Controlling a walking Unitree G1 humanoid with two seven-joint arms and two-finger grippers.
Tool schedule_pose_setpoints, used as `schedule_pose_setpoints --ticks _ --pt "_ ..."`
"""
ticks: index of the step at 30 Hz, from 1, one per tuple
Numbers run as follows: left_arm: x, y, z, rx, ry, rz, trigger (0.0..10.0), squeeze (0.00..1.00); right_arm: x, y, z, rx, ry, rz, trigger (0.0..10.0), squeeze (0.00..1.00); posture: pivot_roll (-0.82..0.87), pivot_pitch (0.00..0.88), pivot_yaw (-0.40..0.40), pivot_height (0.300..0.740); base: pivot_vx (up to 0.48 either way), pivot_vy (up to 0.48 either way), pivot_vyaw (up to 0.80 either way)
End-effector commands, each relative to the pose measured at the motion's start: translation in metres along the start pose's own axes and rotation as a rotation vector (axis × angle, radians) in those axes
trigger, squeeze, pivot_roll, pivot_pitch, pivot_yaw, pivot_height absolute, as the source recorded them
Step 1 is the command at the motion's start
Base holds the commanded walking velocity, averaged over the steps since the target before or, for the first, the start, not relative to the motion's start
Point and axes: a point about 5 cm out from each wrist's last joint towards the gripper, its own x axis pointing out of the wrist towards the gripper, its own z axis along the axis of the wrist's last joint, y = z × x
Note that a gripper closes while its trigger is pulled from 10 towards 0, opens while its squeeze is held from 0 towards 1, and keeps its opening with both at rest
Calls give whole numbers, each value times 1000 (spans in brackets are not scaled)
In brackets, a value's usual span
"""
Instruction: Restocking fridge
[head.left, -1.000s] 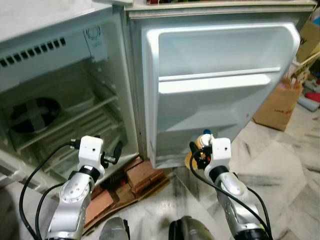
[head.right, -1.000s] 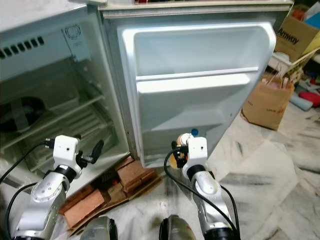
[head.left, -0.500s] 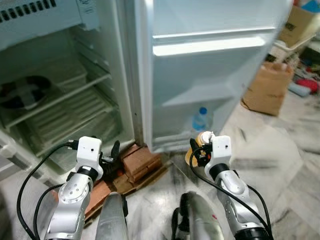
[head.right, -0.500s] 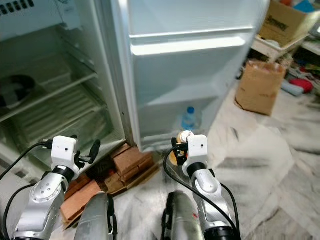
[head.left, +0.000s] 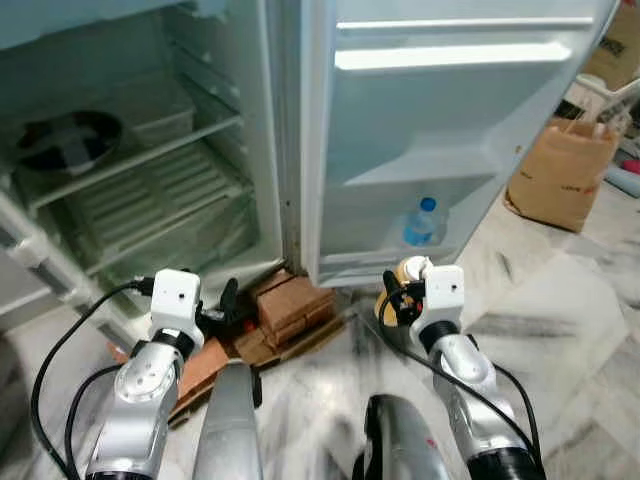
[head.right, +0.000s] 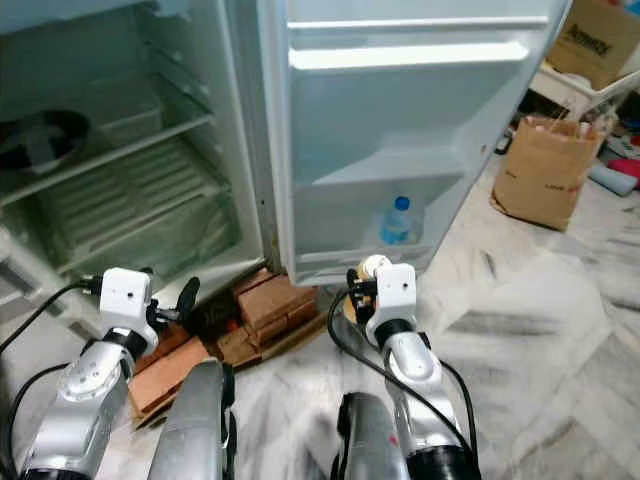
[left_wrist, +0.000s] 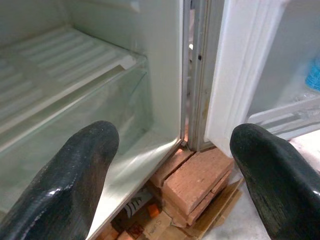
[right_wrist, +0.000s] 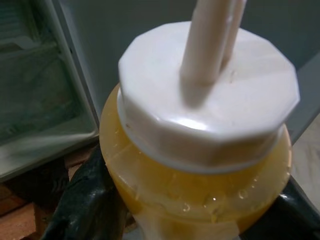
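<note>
Marble flooring (head.left: 560, 330) ran under an open fridge (head.left: 150, 160) propped on bricks (head.left: 290, 305), a black round dish and a clear container on its shelf, with the left gripper (left_wrist: 175, 165) low before the lower compartment, its fingers (left_wrist: 75, 170) spread wide and holding nothing. Further right, the open fridge door (head.left: 440, 120) carried a blue-capped water bottle (head.left: 421, 223) in its bottom rack. Just below and before that rack, the right gripper (right_wrist: 190, 200) had its fingers clamped on a yellow jar (right_wrist: 200, 165) with a white lid, and a brown paper bag (head.left: 560, 185) stood on the floor at far right.
</note>
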Motion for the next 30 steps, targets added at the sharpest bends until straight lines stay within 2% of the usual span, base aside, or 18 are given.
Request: schedule_pose_setpoints --ticks 1,30 --pt "-2 0 2 -1 -11 -8 10000 0 1 -2 6 -8 -33 -11 10000 0 62 134 -16 632 334 0 0" --pt "1 -4 2 -8 -12 -36 10000 0 2 -5 6 -22 -32 -24 10000 0 57 138 -13 632 362 0 0"
